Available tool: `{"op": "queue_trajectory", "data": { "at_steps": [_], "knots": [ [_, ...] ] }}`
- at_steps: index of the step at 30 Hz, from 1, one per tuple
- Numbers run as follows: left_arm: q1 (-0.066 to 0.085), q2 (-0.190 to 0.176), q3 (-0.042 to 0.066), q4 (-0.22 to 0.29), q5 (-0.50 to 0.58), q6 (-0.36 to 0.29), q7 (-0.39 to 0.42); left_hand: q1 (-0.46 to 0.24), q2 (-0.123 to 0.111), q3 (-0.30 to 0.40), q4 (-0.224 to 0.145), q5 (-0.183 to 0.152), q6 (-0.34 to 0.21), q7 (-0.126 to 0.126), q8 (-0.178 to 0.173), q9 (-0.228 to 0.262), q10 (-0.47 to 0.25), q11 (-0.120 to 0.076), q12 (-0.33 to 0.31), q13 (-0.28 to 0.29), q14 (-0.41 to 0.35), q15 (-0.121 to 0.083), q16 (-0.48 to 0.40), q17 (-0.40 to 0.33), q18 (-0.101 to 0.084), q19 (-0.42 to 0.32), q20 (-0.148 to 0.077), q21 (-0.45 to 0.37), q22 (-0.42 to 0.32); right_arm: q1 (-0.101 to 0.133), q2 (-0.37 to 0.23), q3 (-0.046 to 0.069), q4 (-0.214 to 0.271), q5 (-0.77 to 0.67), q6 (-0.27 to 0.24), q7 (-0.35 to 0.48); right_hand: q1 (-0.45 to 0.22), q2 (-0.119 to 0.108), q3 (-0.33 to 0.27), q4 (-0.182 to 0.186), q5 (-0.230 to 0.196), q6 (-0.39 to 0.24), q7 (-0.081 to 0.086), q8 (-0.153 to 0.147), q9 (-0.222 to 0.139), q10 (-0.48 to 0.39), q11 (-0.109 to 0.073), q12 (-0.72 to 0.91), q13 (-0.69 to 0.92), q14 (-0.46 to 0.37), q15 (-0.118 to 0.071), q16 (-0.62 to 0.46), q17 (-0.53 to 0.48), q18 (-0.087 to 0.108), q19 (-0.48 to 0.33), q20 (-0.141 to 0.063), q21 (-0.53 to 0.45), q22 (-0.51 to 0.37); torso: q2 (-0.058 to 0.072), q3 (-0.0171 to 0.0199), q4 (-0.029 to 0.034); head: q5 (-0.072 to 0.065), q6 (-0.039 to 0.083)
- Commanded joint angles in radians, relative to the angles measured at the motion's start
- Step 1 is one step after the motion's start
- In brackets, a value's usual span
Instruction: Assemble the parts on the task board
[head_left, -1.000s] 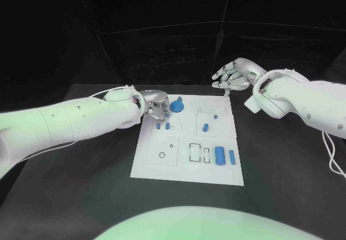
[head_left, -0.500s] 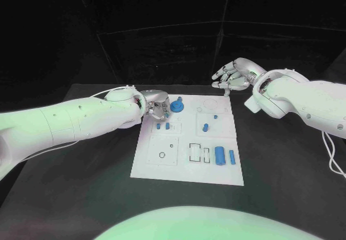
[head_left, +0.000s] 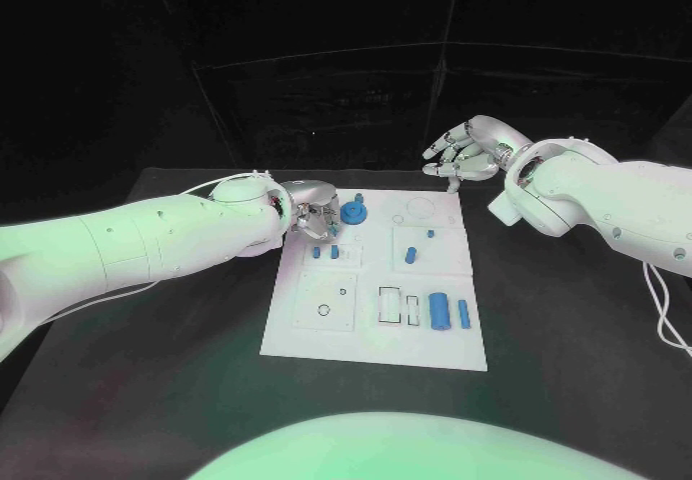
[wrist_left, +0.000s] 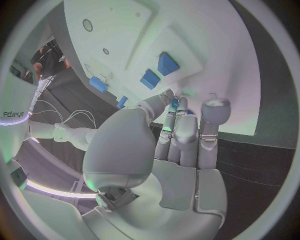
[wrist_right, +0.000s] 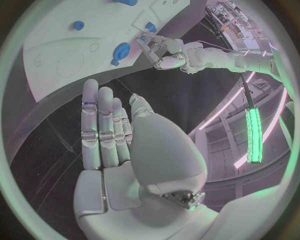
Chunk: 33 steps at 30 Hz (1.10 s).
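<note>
Left hand (head_left: 312, 217) | fingers curled at the task board (head_left: 378, 285) far-left corner, beside the round blue part (head_left: 355, 213); I cannot tell if it pinches anything | right hand (head_left: 464, 150) spread, empty, parked beyond the board's far edge above the desk (head_left: 173, 360), I judge to keep clear.

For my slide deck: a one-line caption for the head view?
Left hand at the task board's far-left corner; right hand open beyond it.
</note>
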<state>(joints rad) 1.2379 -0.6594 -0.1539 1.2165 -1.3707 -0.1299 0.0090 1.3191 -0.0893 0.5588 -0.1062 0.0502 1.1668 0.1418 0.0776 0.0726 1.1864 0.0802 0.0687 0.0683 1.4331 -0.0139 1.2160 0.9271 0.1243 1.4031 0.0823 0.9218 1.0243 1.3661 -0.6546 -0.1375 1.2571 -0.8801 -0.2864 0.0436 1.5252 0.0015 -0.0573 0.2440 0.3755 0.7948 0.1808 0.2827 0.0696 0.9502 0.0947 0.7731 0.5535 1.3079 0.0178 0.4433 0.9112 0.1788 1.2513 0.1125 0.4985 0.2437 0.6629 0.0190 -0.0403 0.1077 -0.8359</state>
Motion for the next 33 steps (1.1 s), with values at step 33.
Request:
{"op": "queue_trajectory", "data": {
  "at_steps": [33],
  "knots": [
    [0.0,0.009,-0.001,-0.009,0.007,-0.013,0.015,0.001,0.01,-0.002,0.005,-0.002,0.01,-0.005,0.005,0.002,0.018,-0.007,0.01,0.003,0.005,-0.001,0.004,0.008,0.003,0.002,0.001,0.009,0.008,0.002,0.001,0.001,0.003,0.004,-0.001,0.008,-0.001,0.008,-0.005,0.004,0.003,-0.007,0.001,0.004,-0.001,-0.008,-0.001,0.007,-0.001,-0.002,-0.002,0.006,-0.001,0.003,0.01,0.0,-0.004,0.0,0.0,0.0001,0.0009,-0.005,-0.002]
  ]
}}
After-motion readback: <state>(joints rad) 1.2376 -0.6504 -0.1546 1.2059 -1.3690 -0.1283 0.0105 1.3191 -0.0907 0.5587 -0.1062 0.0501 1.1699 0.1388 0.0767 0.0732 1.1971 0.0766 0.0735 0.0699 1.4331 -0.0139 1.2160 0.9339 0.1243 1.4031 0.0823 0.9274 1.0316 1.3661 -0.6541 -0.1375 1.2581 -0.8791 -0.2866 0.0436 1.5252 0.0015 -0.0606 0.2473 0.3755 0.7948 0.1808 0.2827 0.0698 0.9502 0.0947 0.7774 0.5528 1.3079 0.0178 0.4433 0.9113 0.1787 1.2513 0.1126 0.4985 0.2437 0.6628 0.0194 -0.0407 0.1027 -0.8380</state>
